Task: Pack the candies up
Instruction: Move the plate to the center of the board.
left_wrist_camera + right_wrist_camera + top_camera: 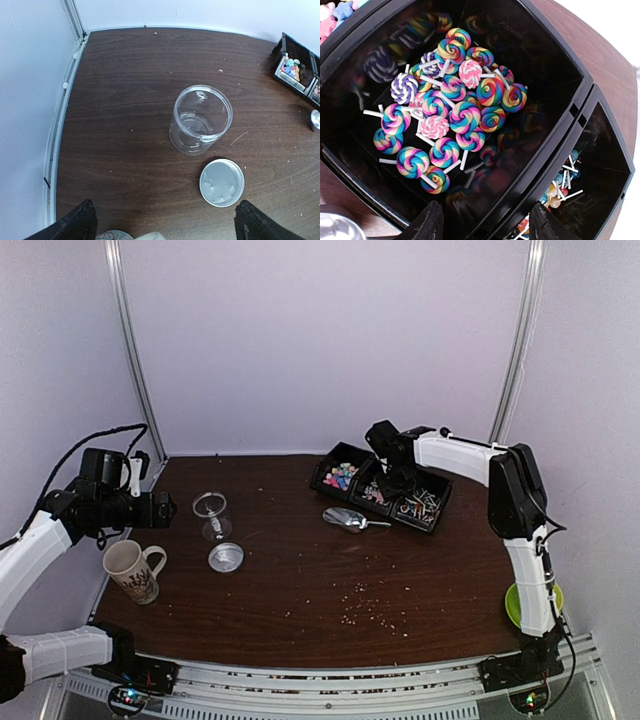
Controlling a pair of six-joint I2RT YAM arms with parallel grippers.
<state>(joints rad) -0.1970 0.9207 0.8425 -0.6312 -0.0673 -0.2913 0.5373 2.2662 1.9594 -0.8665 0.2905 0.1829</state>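
Candies point(445, 120), rainbow-swirled lollipops on short white sticks, lie heaped in the middle compartment of a black plastic three-part tray point(560, 135) at the far right of the dark wooden table point(300, 580). They sit directly beneath the right gripper point(485, 215). Its two black fingers point(427, 225) stand apart above the pile, touching no sweet and holding nothing. The frame's lower edge cuts off both fingers, and in the overhead view the gripper hides most of that compartment. Pink and blue star-shaped sweets point(335, 10) show only at the upper left corner, and the right compartment's small sweets point(562, 187) sit half in shadow. Most lollipops are blue, pink, yellow and green, with a few pink-and-white or purple-and-white. Well apart, the left gripper point(165, 204) hangs spread wide and empty to the left of a clear plastic jar point(201, 120) and its round silver lid point(222, 182).
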